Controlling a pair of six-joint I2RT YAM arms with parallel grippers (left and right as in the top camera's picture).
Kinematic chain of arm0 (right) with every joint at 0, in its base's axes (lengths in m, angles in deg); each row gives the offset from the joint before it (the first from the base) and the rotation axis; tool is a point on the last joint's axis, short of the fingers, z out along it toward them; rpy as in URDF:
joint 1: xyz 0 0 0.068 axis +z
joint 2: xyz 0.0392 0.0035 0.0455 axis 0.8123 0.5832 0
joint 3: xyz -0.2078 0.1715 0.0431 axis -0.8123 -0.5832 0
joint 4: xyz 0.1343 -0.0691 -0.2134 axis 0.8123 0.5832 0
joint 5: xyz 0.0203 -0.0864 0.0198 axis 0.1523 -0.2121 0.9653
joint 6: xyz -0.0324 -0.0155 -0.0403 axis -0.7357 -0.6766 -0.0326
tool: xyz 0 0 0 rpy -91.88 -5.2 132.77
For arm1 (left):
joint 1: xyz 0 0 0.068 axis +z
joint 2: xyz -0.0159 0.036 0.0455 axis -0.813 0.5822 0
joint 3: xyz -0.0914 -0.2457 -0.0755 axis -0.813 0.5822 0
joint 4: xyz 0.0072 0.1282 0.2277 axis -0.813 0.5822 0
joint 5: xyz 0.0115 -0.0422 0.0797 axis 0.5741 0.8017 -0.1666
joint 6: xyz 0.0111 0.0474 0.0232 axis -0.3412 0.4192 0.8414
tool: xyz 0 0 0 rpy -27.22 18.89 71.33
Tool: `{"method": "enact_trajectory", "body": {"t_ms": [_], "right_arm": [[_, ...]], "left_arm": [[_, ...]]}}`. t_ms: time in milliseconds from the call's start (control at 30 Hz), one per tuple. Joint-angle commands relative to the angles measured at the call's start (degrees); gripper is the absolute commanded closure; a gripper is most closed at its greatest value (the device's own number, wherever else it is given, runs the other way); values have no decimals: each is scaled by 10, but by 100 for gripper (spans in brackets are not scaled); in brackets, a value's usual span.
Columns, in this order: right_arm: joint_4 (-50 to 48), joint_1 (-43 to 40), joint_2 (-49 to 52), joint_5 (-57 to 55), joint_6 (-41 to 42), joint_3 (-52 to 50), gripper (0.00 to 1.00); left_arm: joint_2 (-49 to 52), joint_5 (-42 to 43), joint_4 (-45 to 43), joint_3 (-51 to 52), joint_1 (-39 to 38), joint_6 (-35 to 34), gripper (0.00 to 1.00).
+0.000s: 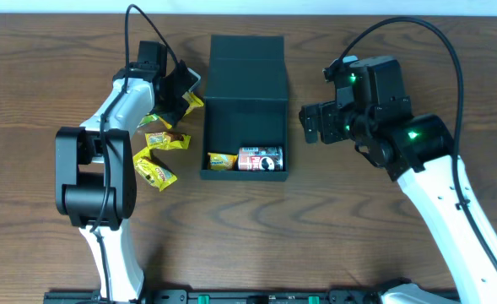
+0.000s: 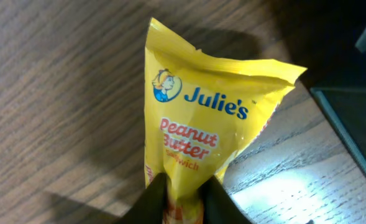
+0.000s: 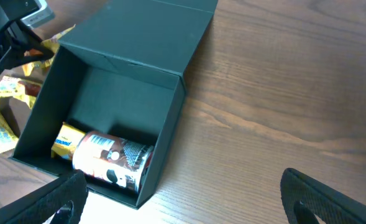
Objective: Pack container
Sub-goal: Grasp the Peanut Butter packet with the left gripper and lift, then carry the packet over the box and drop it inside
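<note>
The left claw [image 2: 184,191] pinched a yellow Julie's peanut butter sandwich packet [image 2: 201,112]. The right claw [image 1: 310,124] hung wide open beside the dark container [image 1: 246,118].

The table [image 1: 358,228] is dark brown wood with a fine streaked grain, smooth and lightly sheened — a pale glare lies on it in the left wrist view. The container [image 3: 145,37] is matt dark green card, plain and unprinted, with crisp folded edges. The packet [image 2: 201,124] is glossy yellow plastic film, creased and crinkled, with highlights along its folds. The can [image 3: 114,163] has a shiny printed wrap. The left gripper [image 2: 181,190] has fingers [image 2: 156,199] of matt black plastic; the right gripper [image 3: 186,202] has fingers [image 3: 332,199] that look the same — dull and dark. The arm shells [image 1: 117,110] are smooth white plastic, slightly glossy.
</note>
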Motion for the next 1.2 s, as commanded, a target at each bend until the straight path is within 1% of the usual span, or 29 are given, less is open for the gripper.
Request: {"method": "enact_trajectory", "body": {"t_ms": [0,33,167,333,467,567,667,767,833,867,933,967,1033,1167], "right_arm": [[1,-3,-3,2,7,3,1],[1,-3,-2,2,7,3,1],[1,-3,-2,2,7,3,1],[1,-3,-2,2,7,3,1],[1,-4,-2,-3,7,3,1],[3,-5,-3,-46,8,3,1],[7,-23,-4,-59,26,3,1],[10,-63,-14,-51,50,3,1],[10,-99,-28,-22,45,3,1],[10,-120,-38,0,30,3,1],[14,-156,-53,31,4,3,1],[17,-169,-59,40,-3,3,1],[30,-198,-71,52,-11,3,1],[60,-229,-78,53,-16,3,1]], "left_arm": [[6,-2,1,-10,4,-2,90],[6,-4,1,-10,5,-2,94],[1,-24,1,-15,6,-17,94],[-16,-33,28,-70,6,-78,94],[-46,-31,70,-141,5,-141,94],[-77,-22,96,-186,-2,-228,94],[-114,20,115,-194,-15,-279,94],[-129,34,142,-194,-41,-355,94],[-126,34,163,-191,-65,-422,94],[-122,34,170,-188,-78,-454,94],[-116,33,176,-181,-105,-492,94],[-112,31,176,-180,-117,-499,94],[-100,23,175,-179,-145,-515,94],[-68,12,177,-179,-194,-580,94]]}}
